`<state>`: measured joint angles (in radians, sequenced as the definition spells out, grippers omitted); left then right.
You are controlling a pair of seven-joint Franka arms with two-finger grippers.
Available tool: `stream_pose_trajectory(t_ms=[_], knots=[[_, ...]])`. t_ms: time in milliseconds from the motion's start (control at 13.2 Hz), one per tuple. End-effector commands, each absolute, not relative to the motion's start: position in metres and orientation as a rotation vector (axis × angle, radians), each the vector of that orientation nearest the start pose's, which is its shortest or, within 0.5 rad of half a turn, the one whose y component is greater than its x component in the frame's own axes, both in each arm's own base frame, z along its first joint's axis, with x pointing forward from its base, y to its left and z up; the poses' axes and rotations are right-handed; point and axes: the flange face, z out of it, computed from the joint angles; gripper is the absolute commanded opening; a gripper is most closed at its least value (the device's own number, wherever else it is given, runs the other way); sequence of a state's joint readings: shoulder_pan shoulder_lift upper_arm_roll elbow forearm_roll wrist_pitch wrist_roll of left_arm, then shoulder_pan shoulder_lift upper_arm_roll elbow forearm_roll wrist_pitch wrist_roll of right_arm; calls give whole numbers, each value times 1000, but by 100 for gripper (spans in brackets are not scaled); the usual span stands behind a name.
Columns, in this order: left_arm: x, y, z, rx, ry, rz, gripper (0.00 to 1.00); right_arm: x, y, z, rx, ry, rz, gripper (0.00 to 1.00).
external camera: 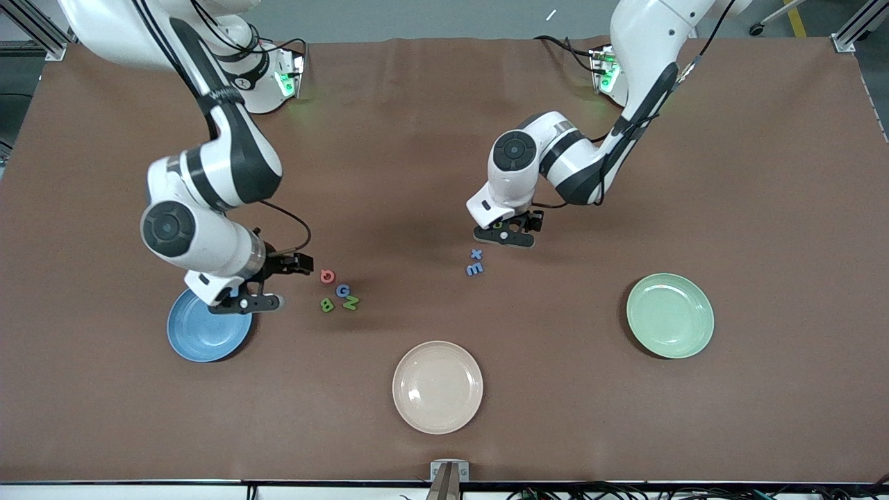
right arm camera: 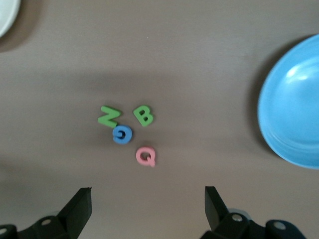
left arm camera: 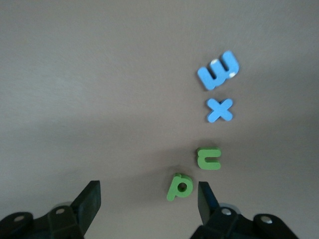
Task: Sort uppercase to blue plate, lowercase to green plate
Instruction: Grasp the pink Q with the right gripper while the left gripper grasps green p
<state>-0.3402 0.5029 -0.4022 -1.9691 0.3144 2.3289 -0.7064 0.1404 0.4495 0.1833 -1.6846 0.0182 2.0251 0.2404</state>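
On the table, blue plate (external camera: 201,340) and green plate (external camera: 670,316) hold nothing; both grippers' jaws gape wide.

Letter pieces (right arm camera: 127,132) read N, B, G, Q

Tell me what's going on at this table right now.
Two robot arms are sorting letters, and all three plates hold nothing yet. The left gripper hangs open low over the green a, beside the u, x and m. The right gripper, open, waits beside the capital letters, next to the blue plate.
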Motion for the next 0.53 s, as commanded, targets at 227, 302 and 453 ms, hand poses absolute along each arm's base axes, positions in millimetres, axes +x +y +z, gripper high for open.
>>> stream_pose_trajectory(t_ms=[227, 302, 453], knots=[[449, -399, 192, -3036, 367, 145, 71, 621, 233, 259, -3075, -148, 234, 100], [446, -403, 189, -3045, 374, 155, 70, 617, 227, 252, -3081, -142, 263, 100], [442, -408, 189, -3058, 387, 161, 70, 615, 224, 247, -3109, -170, 270, 100]])
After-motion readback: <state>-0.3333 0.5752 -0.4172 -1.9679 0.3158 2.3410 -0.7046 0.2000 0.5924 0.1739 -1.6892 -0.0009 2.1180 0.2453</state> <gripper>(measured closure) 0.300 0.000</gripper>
